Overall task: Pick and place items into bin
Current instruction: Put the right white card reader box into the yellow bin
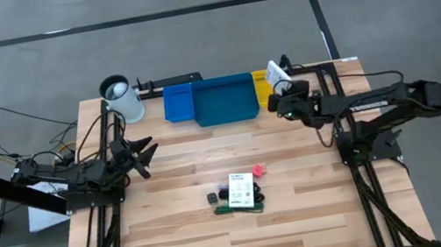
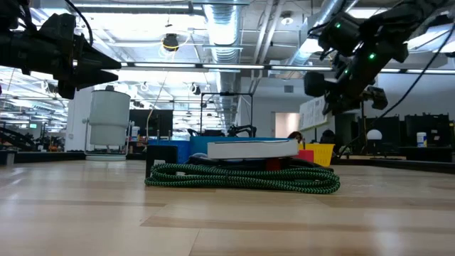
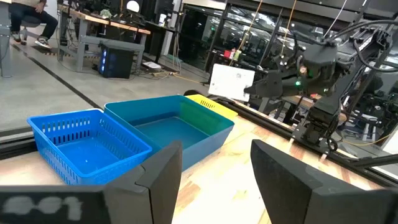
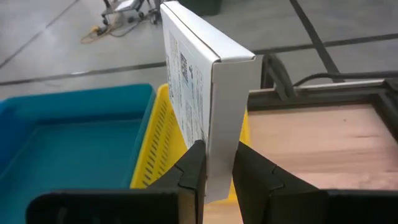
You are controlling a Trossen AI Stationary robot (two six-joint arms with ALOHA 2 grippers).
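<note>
Three bins: blue (image 1: 177,104), teal (image 1: 224,101), yellow (image 1: 261,89). Right gripper (image 4: 214,171) above yellow bin, jaws clamping one white box (image 4: 199,93). Left gripper (image 3: 211,177) raised, jaws open, empty.

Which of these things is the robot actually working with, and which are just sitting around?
Part of the job:
- white box in right gripper
- second white box, pink cube, green ties
- blue, teal, yellow bins

Just lying about:
- white cup
</note>
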